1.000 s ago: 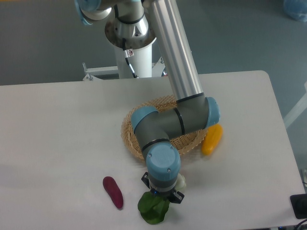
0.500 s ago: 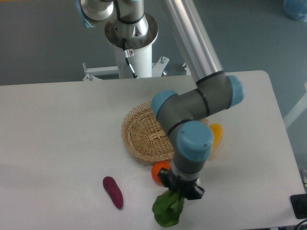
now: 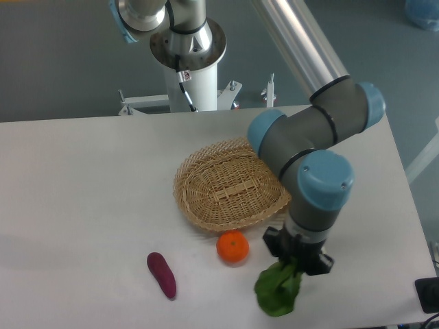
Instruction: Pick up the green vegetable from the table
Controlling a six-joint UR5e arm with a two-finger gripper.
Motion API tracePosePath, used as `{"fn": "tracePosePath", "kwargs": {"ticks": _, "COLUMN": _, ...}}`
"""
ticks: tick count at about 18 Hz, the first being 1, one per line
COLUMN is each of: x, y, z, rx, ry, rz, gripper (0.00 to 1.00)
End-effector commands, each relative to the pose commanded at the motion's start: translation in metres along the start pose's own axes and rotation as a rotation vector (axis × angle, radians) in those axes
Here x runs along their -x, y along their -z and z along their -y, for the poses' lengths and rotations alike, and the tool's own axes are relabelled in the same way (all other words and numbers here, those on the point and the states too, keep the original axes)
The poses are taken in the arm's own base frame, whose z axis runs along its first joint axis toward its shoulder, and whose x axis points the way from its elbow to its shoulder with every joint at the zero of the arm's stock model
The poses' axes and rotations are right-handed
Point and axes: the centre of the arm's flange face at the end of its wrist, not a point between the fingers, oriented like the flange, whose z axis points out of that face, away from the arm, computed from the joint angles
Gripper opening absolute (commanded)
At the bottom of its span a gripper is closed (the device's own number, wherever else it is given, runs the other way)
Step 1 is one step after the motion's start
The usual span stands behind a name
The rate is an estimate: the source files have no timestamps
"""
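- My two-finger gripper point(image 3: 297, 259) hangs low over the near right part of the large flat white tabletop point(image 3: 82, 205), pointing straight down, with my grey and blue wrist housing stacked right above it.
- The leafy green vegetable with broad dark leaves point(image 3: 278, 293) sits directly beneath my fingers, its upper end tucked up between the black finger blocks and its leaves spreading out below toward the near edge of the table.
- I read my jaws as clamped on that upper end: the leaves emerge right from between them, with no gap showing. The pale stem base is hidden behind the gripper, so I cannot say exactly where the pads bite.
- Whether the leaves are clear of the surface or brushing it, I cannot tell from this angle.
- The relation that matters now: the vegetable hangs straight under my tool, its long axis running from my fingers down and slightly leftward in the picture, so I judge the coming move should be a sideways carry to the right.
- The small round orange fruit point(image 3: 233, 247) lies just to one side of the vegetable, apart from it, and the woven wicker basket point(image 3: 230, 185) sits beyond that, farther from the near edge.
- The small purple eggplant-like piece point(image 3: 162, 275) lies well apart from me, no trouble for the carry.
- The grip is on one end only, so the floppy leaves may swing.
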Motion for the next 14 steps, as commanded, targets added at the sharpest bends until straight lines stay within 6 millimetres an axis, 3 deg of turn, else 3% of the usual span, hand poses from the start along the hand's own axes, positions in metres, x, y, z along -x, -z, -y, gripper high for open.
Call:
{"fn": "tracePosePath", "kwargs": {"ticks": 3, "x": 0.018, "y": 0.01, "z": -0.015, "rx": 0.019, "ry": -0.016, "rz": -0.027, "gripper": 0.28}}
{"fn": "tracePosePath", "kwargs": {"ticks": 7, "x": 0.038, "y": 0.006, "z": -0.026, "rx": 0.019, "ry": -0.006, "rz": -0.02, "gripper": 0.28}}
{"fn": "tracePosePath", "kwargs": {"ticks": 14, "x": 0.039, "y": 0.0, "z": -0.026, "rx": 0.022, "ry": -0.009, "rz": -0.027, "gripper": 0.36}}
